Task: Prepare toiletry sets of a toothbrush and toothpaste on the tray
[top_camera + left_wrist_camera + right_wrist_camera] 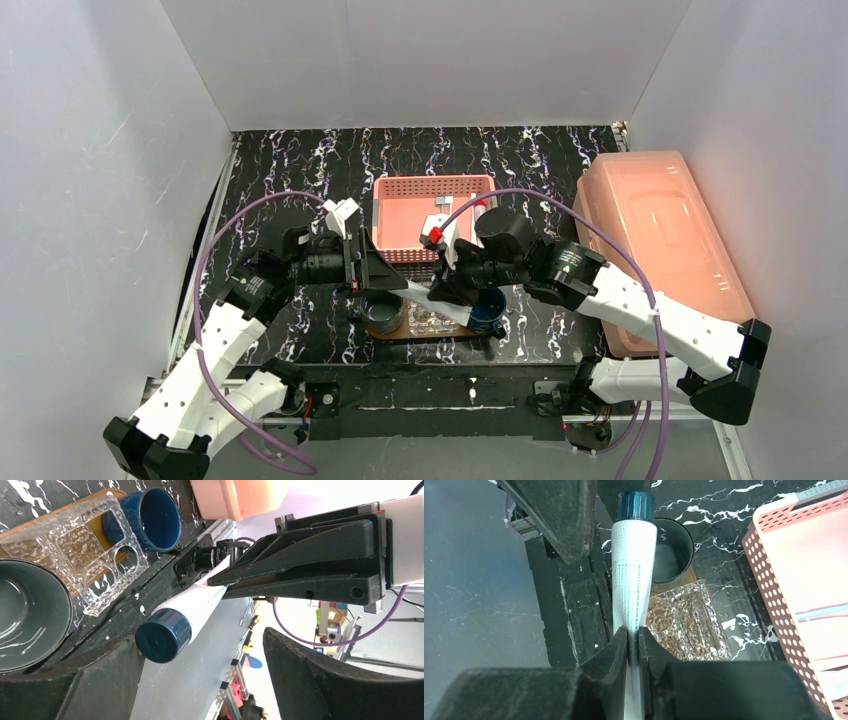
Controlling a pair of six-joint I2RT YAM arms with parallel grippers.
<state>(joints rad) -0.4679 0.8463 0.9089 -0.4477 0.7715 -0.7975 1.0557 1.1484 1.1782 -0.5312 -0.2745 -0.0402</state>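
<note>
My right gripper (633, 637) is shut on the flat tail of a white toothpaste tube (634, 580) with a dark blue cap (162, 635), holding it nearly level above the table. My left gripper (200, 645) is open, its jaws on either side of the cap, which sits close to one finger (70, 690). In the top view both grippers meet over the light brown wooden tray (398, 332). On it stand a grey cup (383, 312), a blue cup (487, 310) and a clear holder (432, 320). I cannot make out a toothbrush.
A pink perforated basket (432, 215) with a few packaged items sits just behind the tray. A large translucent pink lidded box (660, 240) stands at the right. The table's near edge with the arm bases runs just below the tray.
</note>
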